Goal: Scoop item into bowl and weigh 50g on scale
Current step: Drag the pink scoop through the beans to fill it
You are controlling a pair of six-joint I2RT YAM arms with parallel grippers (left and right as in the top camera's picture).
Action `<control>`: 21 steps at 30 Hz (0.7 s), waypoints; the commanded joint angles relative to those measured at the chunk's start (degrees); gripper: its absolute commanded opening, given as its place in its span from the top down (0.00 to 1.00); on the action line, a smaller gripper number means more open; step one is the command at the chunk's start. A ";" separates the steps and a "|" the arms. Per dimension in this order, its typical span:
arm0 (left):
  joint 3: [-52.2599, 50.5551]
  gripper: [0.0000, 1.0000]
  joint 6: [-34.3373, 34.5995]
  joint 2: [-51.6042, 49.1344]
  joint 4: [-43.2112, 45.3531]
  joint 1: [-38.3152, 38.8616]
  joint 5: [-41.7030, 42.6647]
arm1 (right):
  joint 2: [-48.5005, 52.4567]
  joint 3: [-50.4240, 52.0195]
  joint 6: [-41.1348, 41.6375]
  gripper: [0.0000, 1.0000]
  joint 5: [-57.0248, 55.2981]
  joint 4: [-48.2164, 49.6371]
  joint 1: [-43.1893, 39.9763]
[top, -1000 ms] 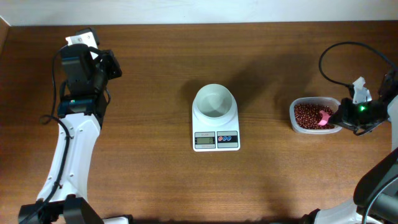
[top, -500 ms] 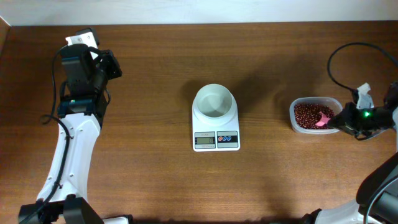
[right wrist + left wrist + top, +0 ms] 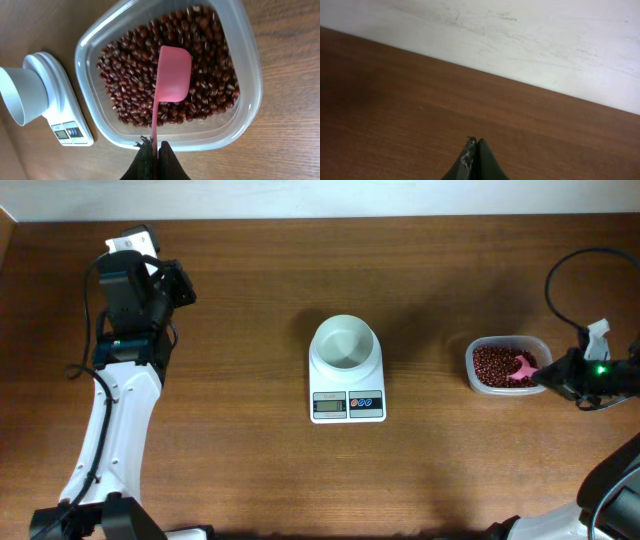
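Note:
Dark red-brown beans fill a clear plastic tub at the table's right. A pink scoop lies cup-first on the beans, with no beans showing on its pink face. My right gripper is shut on the scoop's thin handle just outside the tub's rim. The white bowl stands on the white scale at mid-table and looks empty. My left gripper is shut on nothing at the far left, pointing toward the back wall.
A black cable loops above the right arm near the table's right edge. The back wall rises just past the left gripper. Bare wood lies between the scale and the tub.
My right arm has turned its gripper a little, while the scoop's cup stays on the beans. The left arm has not moved.

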State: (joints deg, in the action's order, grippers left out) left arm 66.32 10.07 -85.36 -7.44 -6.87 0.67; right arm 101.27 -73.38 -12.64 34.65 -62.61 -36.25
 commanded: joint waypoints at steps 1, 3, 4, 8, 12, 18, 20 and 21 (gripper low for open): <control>0.57 0.96 -0.35 -0.20 0.31 -0.04 0.66 | 0.37 3.17 -0.44 0.96 1.01 0.92 -0.09; 0.57 0.96 -0.35 -0.20 0.35 -0.04 0.66 | 0.37 3.80 -0.46 0.96 3.06 0.90 -0.09; 0.57 0.96 -0.35 -0.20 0.52 -0.04 0.66 | 0.37 3.87 -0.46 0.96 4.96 0.87 -0.09; 0.57 0.96 -0.35 -0.20 0.74 -0.04 0.66 | 0.37 3.87 -0.39 0.96 7.13 0.92 -0.09; 0.57 0.97 -0.35 -0.20 0.74 -0.04 0.66 | 0.37 3.87 2.49 0.96 7.19 1.57 -0.09; 0.57 0.97 -0.37 -0.20 0.72 -0.04 0.66 | 0.37 4.02 4.13 0.96 10.01 1.53 -0.11; 0.57 0.97 -0.35 -0.20 0.72 -0.04 0.66 | 0.37 4.02 4.13 0.96 9.97 1.33 -0.15; 0.57 0.97 -0.35 -0.20 0.72 -0.04 0.66 | 0.37 4.02 4.13 0.96 9.99 1.27 -0.15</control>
State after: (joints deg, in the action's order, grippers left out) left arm 66.32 10.07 -85.36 -7.09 -6.87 0.67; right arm 101.27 -70.15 -8.84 42.63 -61.21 -36.25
